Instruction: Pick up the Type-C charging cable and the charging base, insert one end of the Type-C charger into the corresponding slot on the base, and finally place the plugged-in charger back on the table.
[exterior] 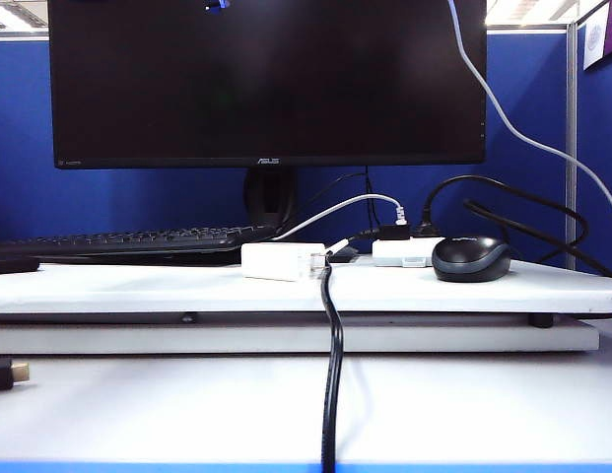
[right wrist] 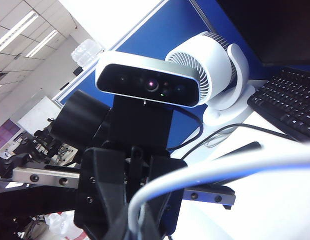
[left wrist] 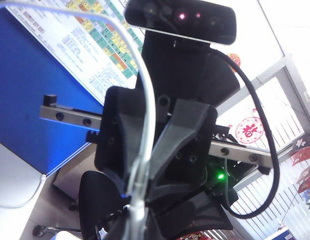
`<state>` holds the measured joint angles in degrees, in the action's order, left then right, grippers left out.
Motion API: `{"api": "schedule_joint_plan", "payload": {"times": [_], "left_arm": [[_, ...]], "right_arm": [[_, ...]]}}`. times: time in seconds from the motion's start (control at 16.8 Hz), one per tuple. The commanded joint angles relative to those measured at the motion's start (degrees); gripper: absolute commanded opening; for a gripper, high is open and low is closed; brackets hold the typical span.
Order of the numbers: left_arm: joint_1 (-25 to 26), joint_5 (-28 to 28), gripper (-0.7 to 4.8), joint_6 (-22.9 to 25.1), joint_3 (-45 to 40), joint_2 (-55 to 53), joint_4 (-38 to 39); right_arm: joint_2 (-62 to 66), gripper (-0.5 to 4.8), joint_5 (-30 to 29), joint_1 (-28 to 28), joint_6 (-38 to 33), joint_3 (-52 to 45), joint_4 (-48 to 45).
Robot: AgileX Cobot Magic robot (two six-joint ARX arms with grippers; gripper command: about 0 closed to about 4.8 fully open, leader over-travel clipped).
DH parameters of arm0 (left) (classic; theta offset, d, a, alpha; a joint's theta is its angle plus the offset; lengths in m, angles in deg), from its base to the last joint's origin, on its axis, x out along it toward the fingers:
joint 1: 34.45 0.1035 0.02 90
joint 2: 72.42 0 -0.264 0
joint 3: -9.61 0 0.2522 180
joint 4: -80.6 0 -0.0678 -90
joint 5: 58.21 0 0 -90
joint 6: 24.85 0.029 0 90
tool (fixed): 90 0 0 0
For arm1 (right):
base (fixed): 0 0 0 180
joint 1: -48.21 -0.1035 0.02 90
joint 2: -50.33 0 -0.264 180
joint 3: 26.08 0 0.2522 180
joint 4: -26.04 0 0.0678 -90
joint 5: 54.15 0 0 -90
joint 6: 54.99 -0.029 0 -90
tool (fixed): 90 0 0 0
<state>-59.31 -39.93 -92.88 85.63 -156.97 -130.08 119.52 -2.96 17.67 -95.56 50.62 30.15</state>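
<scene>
The Type-C charging cable (left wrist: pixel 151 100) is a thin white line that runs down into my left gripper (left wrist: pixel 137 227), which is shut on it. In the right wrist view the same cable (right wrist: pixel 219 170) bends in a loop into my right gripper (right wrist: pixel 140 230), which is also shut on it. The two grippers face each other close together, and each view shows the other arm's wrist camera (left wrist: pixel 182 17). The charging base (exterior: pixel 276 261), a small white block, lies on the table (exterior: pixel 138 286) with no gripper near it. Neither arm shows in the exterior view.
On the table stand a black mouse (exterior: pixel 471 258), a white box with black plugs (exterior: pixel 404 251), a keyboard (exterior: pixel 128 241) and a monitor (exterior: pixel 266 79). A thick black cord (exterior: pixel 332 374) hangs over the front edge. A pale cable (exterior: pixel 503 118) drops from above. A white fan (right wrist: pixel 204 65) stands behind.
</scene>
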Motion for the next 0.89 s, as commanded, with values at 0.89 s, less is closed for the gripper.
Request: {"api": "schedule_joint_plan", "payload": {"times": [0.89], "left_arm": [[-3.0,-4.1,1.75,2.9,0.2,0.2,3.3]], "right_arm": [[-0.1,-0.05,-12.6,2.5,-7.5,0.3,4.0]]}}
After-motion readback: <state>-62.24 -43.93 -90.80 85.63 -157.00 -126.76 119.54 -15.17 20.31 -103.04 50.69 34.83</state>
